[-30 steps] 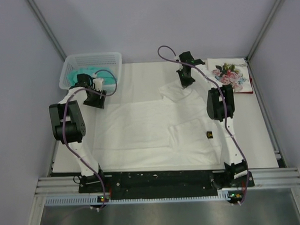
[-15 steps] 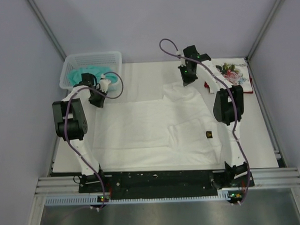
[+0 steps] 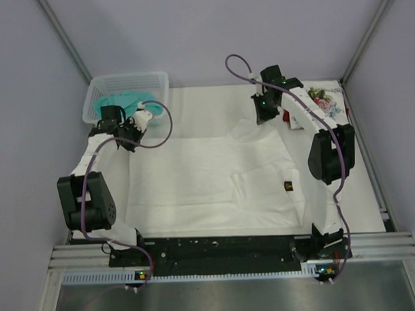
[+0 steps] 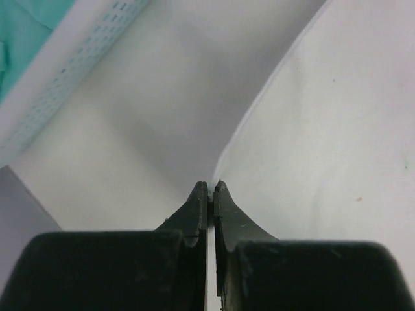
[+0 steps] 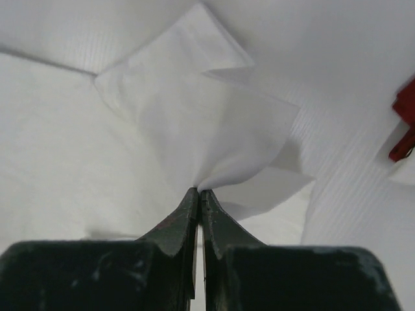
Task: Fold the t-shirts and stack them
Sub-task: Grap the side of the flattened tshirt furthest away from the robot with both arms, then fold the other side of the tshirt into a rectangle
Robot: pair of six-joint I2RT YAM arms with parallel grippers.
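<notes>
From where I stand, with the arm bases at six o'clock, the large white cloth t-shirt lies spread nearly flat over the middle of the white table top, plain side up, with a small dark label showing toward four o'clock. Its lower right part is already doubled over itself.

The left gripper is at ten o'clock. Its black jaws are pressed together on the very edge of the shirt's far left corner. The right gripper is at one o'clock, jaws likewise pinched tight on a peak of white cloth that rises and fans out from the tips.

I'd judge the shirt to be light, limp and a little slithery. It will sag and drag between the two holds instead of keeping any shape. The corners and hems look like the sensible places to grip, and a thin pinch like the left one could slip free under tension.

Just beyond the left gripper, at eleven o'clock, a pale plastic mesh basket holds a teal cloth. It sits close enough to snag a swinging corner. At two o'clock, a rose-print folded shirt rests on a dark red cloth, near the right arm's wrist. A careless sweep there might disturb that pile.
</notes>
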